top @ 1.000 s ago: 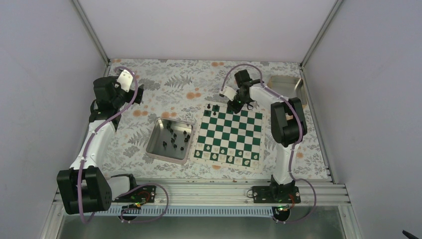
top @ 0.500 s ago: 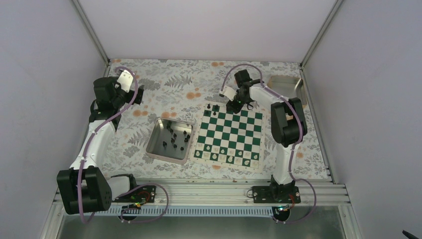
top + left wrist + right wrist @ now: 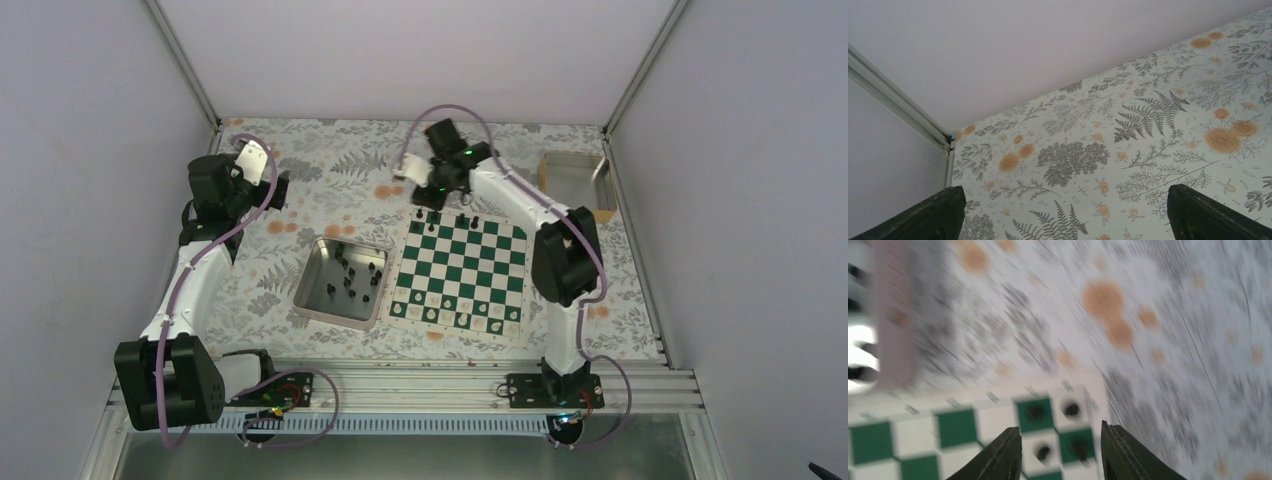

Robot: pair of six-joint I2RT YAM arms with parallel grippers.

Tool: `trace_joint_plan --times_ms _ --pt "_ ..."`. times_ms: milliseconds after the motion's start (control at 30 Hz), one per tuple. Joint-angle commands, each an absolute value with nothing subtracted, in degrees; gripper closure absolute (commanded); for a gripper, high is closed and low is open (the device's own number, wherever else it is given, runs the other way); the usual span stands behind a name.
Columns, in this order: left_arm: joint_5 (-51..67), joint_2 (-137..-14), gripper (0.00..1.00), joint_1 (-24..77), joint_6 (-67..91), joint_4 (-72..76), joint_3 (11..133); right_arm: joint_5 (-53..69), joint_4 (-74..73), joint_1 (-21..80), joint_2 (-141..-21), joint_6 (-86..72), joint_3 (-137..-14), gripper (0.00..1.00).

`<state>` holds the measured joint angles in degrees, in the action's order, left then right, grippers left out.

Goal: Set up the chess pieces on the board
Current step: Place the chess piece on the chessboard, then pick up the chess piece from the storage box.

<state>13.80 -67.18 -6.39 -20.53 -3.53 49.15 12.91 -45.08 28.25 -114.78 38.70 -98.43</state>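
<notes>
Tiny black chess pieces [image 3: 432, 215] are standing in a loose cluster on the far rows of the flat green-and-white checkered board [image 3: 458, 272]. That board is lying on the floral-printed tablecloth [image 3: 330, 165] in front of the right arm. More black pieces are lying inside the square shiny metal tray [image 3: 310, 292] just beside the board's left edge, and pale whitish pieces [image 3: 465, 318] are lining the board's near edge.

Compared with a second ago, the right gripper [image 3: 436, 193] is hovering further left. It was over the middle of the board's far edge and is now hanging above the far left corner, its arm swung across. Two black pieces that it was covering are now showing on the far rows, to the right of the corner group. Its dark fingers [image 3: 1004, 455] are standing apart with nothing between them. The right wrist view is blurred, but it is showing four dark pieces on the corner squares below.

The left gripper [image 3: 1064, 200] is staying where it was, over the cloth towards the table's far left corner, its fingers spread wide and holding nothing. The tray and its contents are lying as before.
</notes>
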Motion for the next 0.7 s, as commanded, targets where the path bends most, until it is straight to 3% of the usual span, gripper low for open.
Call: trace_joint_plan --times_ms 0,333,667 --pt "14.6 -67.1 0.00 -6.8 -21.1 -3.2 49.4 13.8 -48.2 39.7 -114.8 36.9 -104.7 0.58" --pt "16.1 -67.0 0.00 -6.8 -21.2 -3.4 49.2 17.6 -51.2 51.2 -124.7 36.9 -110.6 0.67" --pt "16.2 -66.8 0.00 -6.8 -21.2 -3.5 49.1 19.1 -51.3 55.4 -127.9 36.8 -109.1 0.67"
